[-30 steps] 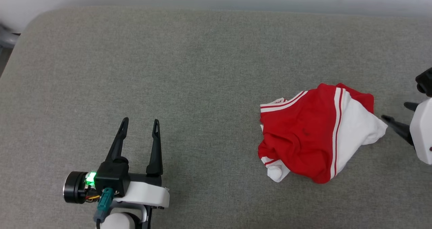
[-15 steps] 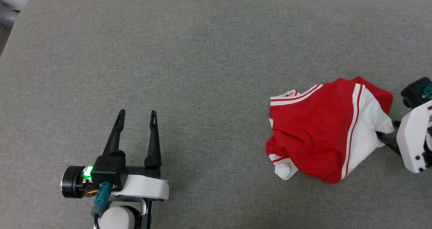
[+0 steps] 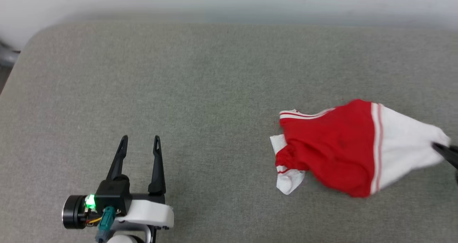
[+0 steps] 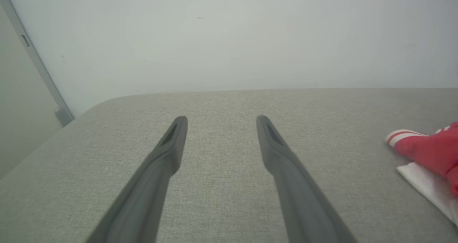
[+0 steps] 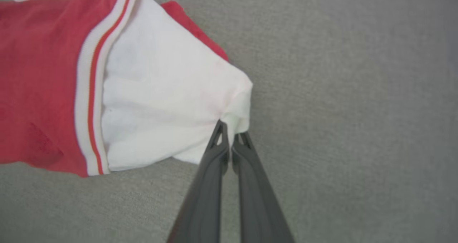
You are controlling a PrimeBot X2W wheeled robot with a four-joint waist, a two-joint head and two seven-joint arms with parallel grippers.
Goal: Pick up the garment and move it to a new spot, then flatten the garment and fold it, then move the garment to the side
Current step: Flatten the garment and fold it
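Pick-up step: right end effector [image 5: 229, 137] clamped on white sleeve of garment [image 3: 332, 146]; left end effector [image 3: 140, 139] spread wide, lower left of frame. Next, likely: open right jaws, release sleeve.

shirt [image 3: 332, 153]: bright red body. sleeve [image 5: 161, 92] pinched in the right gripper [image 5: 230, 135] jaws: plain white. trim [image 5: 89, 92] just past the sleeve: white band with a thin red-orange stripe. fingers on both grippers: dark grey-black. left gripper [image 3: 140, 138]: white shell, black body, green LED [image 3: 89, 201] and teal plug [image 3: 106, 218] behind the jaws. pad [image 3: 214, 92]: heathered grey-green. wall [image 4: 229, 39]: pale grey.
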